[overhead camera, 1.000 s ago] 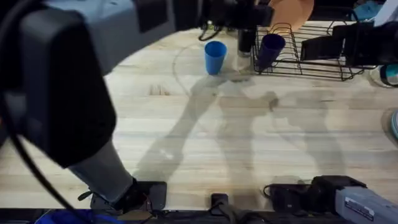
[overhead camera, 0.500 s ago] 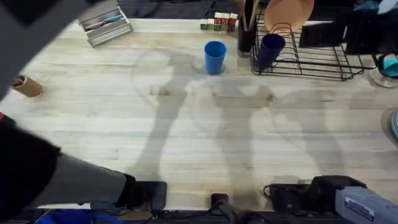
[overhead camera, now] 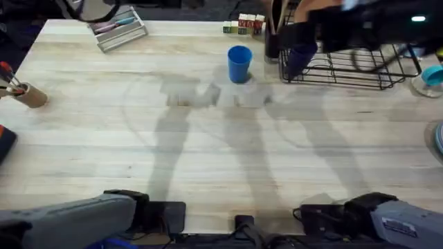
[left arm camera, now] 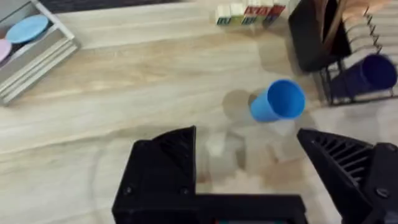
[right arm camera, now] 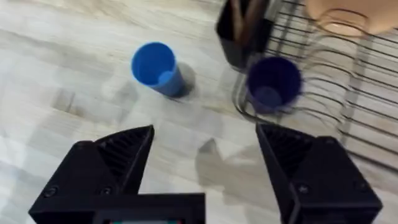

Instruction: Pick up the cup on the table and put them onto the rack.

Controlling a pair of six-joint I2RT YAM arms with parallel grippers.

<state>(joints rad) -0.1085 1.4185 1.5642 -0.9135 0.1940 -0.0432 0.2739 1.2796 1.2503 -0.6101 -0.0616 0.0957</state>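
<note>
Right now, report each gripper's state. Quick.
Left gripper: open, holding nothing.
Right gripper: open, holding nothing.

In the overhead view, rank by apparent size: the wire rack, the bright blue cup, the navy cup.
1. wire rack, clearly largest.
2 and 3. bright blue cup and navy cup look alike; the navy one is partly hidden by the arm above, so no ranking.

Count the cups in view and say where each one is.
2. The bright blue cup stands upright on the table, left of the rack; the navy cup sits at the rack's left end.
</note>
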